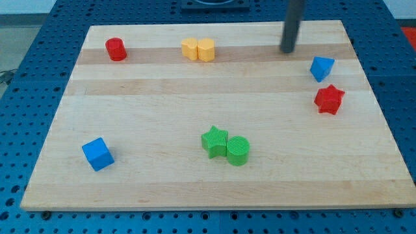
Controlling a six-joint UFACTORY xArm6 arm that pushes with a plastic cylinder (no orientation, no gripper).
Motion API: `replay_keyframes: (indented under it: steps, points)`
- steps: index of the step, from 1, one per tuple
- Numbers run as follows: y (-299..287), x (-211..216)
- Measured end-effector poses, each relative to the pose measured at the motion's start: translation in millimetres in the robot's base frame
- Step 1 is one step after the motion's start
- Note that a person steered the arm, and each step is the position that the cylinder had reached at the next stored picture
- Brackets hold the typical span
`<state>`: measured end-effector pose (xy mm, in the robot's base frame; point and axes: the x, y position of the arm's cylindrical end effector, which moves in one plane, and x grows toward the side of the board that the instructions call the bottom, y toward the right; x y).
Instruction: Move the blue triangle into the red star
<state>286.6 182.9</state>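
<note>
The blue triangle [321, 67] lies near the board's right edge, toward the view's top. The red star [329, 99] lies just below it, a small gap between them. My tip [287, 50] is the lower end of the dark rod, up and to the left of the blue triangle, apart from it by about a block's width. It touches no block.
Two yellow blocks [197, 49] sit together at top centre. A red cylinder [116, 49] is at top left. A blue cube [97, 154] is at bottom left. A green star [214, 141] touches a green cylinder [238, 151] at bottom centre. The wooden board [162, 91] rests on a blue perforated table.
</note>
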Motion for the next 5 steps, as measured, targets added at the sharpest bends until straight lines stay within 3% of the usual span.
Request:
replay_keyframes:
  steps: [1, 3, 4, 5]
  points:
    - [42.0, 5.6]
    - [42.1, 6.9]
    - [42.1, 83.5]
    - [42.2, 100.9]
